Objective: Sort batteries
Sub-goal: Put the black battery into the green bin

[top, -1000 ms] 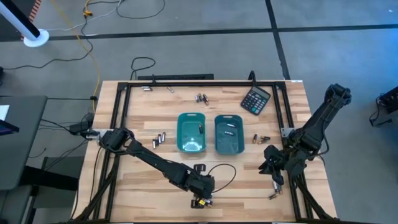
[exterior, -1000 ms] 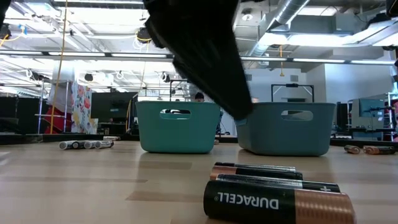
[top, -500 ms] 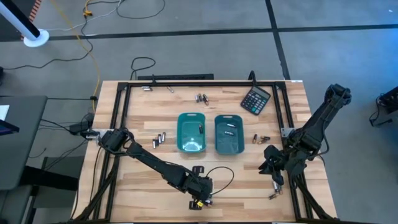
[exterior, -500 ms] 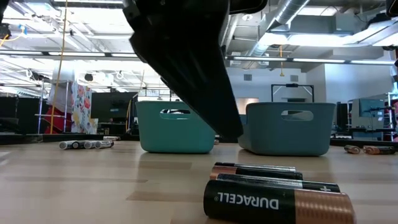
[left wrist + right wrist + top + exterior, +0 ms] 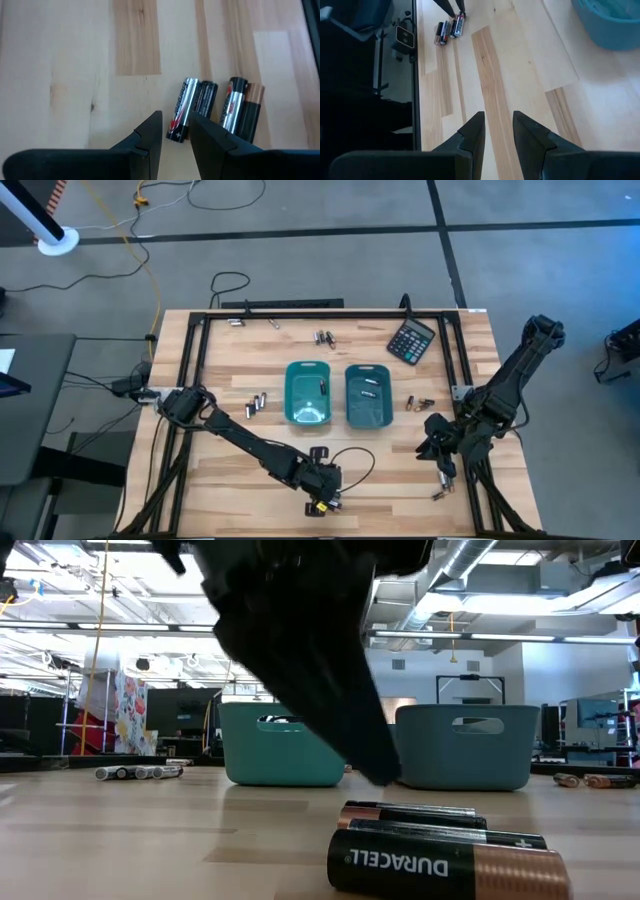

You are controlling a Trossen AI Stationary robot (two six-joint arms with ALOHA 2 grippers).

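High view: left gripper (image 5: 320, 502) reaches to the near edge of the wooden tabletop (image 5: 230, 470), over a small group of batteries (image 5: 322, 506) too small to count here. Right gripper (image 5: 437, 454) hangs over the right side, with nothing between its fingers. Two teal trays (image 5: 307, 393) stand side by side mid-table, the left with one battery inside, the right with two. Loose batteries lie left of the trays (image 5: 257, 405), right of them (image 5: 419, 403), and near the far edge (image 5: 322, 337). Black calculator (image 5: 411, 340) at the far right.

Low view: left arm (image 5: 300, 650) fills the foreground as a dark mass. Three batteries lie close to the camera; the nearest, a black-and-copper Duracell battery (image 5: 445, 868), shows its label, which no other view resolves.

Left wrist view: fingers (image 5: 150, 132) slightly apart, straddling the end of a silver battery (image 5: 181, 109); whether they grip it, cannot tell. Dark battery (image 5: 205, 100) touches it; a silver and a copper-ended one lie just beside.

Right wrist view: fingers (image 5: 472, 132) apart over bare wood.
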